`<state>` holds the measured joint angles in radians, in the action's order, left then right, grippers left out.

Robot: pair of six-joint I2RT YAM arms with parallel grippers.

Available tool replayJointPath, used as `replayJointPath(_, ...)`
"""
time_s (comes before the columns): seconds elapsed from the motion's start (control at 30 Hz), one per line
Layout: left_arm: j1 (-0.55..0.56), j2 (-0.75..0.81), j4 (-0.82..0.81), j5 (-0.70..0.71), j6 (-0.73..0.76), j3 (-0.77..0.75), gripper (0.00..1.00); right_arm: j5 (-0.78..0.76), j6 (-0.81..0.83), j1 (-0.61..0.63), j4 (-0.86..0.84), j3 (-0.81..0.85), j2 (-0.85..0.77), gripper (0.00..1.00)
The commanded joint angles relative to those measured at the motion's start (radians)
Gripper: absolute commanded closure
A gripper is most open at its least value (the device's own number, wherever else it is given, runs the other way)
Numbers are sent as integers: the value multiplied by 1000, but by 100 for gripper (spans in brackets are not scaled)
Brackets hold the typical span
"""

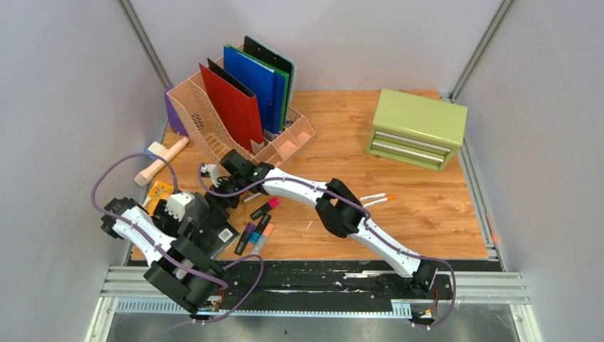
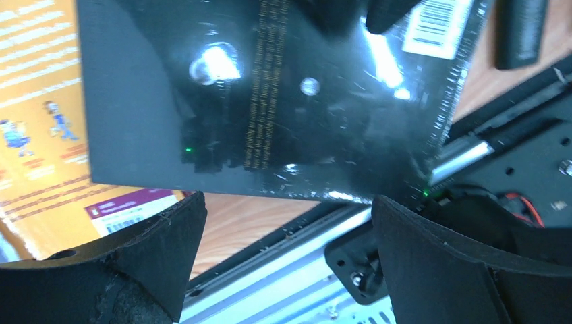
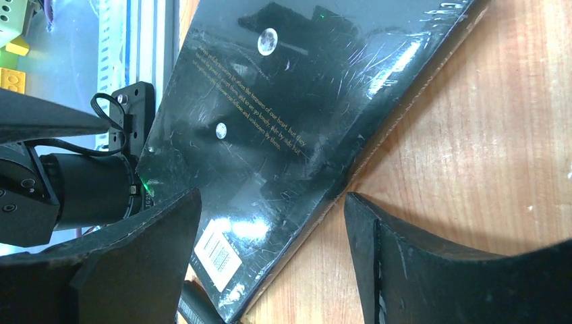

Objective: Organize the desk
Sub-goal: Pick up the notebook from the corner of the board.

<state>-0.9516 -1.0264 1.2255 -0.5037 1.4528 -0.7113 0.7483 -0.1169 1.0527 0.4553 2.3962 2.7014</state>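
Wooden desk [image 1: 342, 128], two books [image 3: 283, 128], one cabinet [image 1: 417, 127]

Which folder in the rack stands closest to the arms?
The red folder; the blue folder and black folder stand behind it.

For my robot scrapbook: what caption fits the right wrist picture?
Open right gripper hovers over a shiny black book lying on the wooden desk.
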Motion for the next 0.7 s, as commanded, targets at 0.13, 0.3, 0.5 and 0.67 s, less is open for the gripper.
replayJointPath(0.13, -10, -96, 178, 86, 119, -36, 0, -17, 26, 3, 27, 6, -46, 20)
replayJointPath(0.3, -17, -144, 124, 154, 94, -14, 0, -17, 26, 1, 27, 19, -42, 20)
replayJointPath(0.5, -21, -172, 59, 209, 71, 8, 0, -15, 23, -2, 27, 35, -31, 19)
replayJointPath(0.67, -22, -203, -33, 200, 48, 40, 0, -3, 17, -1, 27, 53, -17, 18)
